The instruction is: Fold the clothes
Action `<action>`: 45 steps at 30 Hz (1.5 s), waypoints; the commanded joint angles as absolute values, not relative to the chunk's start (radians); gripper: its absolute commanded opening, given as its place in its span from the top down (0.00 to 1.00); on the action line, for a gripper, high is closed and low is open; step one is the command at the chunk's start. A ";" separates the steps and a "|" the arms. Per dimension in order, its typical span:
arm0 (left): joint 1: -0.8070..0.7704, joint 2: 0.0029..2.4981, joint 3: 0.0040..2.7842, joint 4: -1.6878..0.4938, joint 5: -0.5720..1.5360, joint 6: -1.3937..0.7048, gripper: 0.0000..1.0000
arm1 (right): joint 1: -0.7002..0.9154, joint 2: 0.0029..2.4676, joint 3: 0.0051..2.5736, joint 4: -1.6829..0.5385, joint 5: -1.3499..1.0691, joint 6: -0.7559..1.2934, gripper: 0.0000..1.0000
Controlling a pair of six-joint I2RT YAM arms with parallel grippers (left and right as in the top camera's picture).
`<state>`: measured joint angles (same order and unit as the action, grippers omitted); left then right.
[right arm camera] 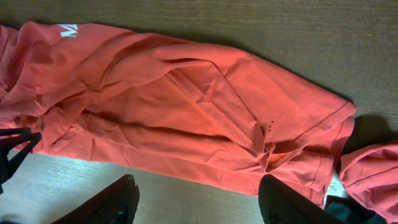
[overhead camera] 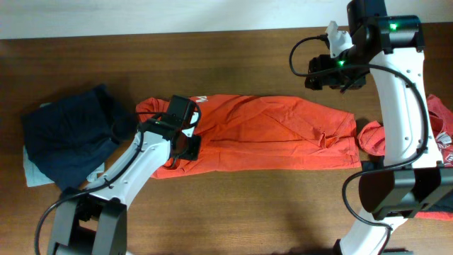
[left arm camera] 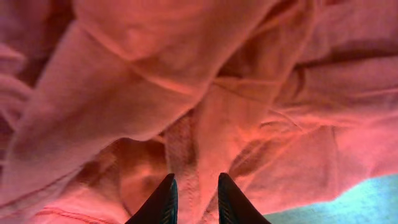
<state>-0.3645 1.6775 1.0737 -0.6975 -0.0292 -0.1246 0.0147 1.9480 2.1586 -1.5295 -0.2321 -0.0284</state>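
A long orange shirt point(overhead camera: 262, 131) lies spread across the middle of the wooden table, partly folded lengthwise. It fills the left wrist view point(left arm camera: 186, 81) and shows in the right wrist view point(right arm camera: 174, 106). My left gripper point(overhead camera: 185, 145) is low over the shirt's left end. Its fingers point(left arm camera: 194, 186) are part open over a fold of the orange fabric. My right gripper point(overhead camera: 336, 71) hangs high over the far right of the table. Its fingers point(right arm camera: 199, 199) are part open and empty, clear of the shirt.
A dark navy garment point(overhead camera: 71, 134) lies bunched at the left, on a pale blue piece point(overhead camera: 32, 170). An orange-red garment point(overhead camera: 371, 134) lies just off the shirt's right end, also in the right wrist view point(right arm camera: 370, 174). Another red garment point(overhead camera: 442, 134) lies at the right edge.
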 commanded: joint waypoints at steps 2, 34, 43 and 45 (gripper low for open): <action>-0.361 1.747 1.081 -0.681 -0.072 -0.154 0.78 | 0.013 1.950 2.156 -1.530 -0.224 -0.024 0.33; -0.358 1.744 1.141 -0.812 0.357 -0.160 0.92 | 0.013 1.950 2.156 -1.533 -0.223 -0.024 0.33; -0.357 1.744 1.141 -0.837 0.414 -0.165 0.96 | 0.013 1.950 2.156 -1.533 -0.223 -0.025 0.33; -0.345 1.737 1.141 -0.837 0.288 -0.213 0.94 | 0.013 1.950 2.156 -1.534 -0.223 -0.025 0.33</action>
<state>-0.3630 1.7706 1.1244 -0.8318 0.3996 -0.1642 0.0147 1.9480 2.1586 -1.5333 -0.2321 -0.0273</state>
